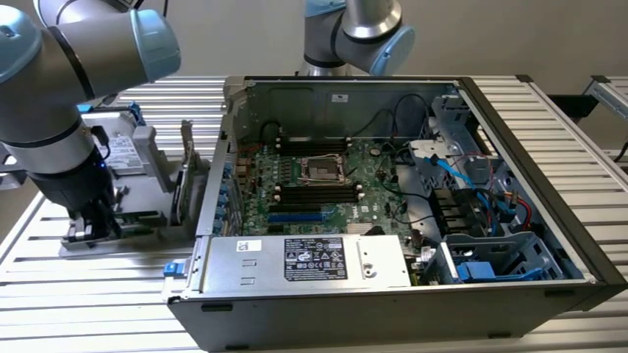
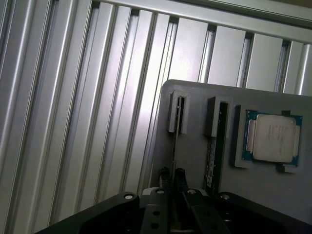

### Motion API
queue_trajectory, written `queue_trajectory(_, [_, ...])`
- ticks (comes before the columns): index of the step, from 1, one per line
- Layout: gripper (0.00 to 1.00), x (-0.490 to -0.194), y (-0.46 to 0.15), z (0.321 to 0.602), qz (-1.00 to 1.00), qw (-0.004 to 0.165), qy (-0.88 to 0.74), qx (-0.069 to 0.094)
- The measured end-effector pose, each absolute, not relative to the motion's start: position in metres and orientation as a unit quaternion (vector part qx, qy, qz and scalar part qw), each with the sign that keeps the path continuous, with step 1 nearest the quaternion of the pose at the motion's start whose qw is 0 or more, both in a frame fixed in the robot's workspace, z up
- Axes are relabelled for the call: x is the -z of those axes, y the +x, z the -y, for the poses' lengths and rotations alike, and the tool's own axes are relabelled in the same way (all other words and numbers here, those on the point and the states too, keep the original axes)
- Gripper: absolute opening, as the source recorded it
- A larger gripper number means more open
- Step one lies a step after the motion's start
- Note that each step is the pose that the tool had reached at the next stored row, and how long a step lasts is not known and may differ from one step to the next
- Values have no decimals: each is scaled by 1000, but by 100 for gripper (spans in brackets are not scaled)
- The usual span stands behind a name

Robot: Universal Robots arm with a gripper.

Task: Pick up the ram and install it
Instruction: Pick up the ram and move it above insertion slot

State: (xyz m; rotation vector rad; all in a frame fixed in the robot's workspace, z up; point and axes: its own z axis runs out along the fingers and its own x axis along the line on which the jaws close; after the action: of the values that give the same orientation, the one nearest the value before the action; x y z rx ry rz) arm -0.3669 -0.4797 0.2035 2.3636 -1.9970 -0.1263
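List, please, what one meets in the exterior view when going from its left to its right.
Gripper, closed on the ram → computer case's left wall → processor socket → blue cable → case's right wall.

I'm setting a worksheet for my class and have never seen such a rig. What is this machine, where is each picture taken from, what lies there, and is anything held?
It is a robot arm with a gripper at its tip. One camera stands off the arm; the other sits on its wrist, looking past the jaws. On the ribbed metal table lies an open computer case with motherboard exposed. Beside it, at the exterior view's left, a grey holder carries a processor chip and two memory sticks on edge. The jaws are closed on one, the ram, which stands in its slot; the second stick is alongside.
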Motion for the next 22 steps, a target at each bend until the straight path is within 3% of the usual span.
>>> queue_trajectory(22, [15,-202,-358,480,644,35,762,50])
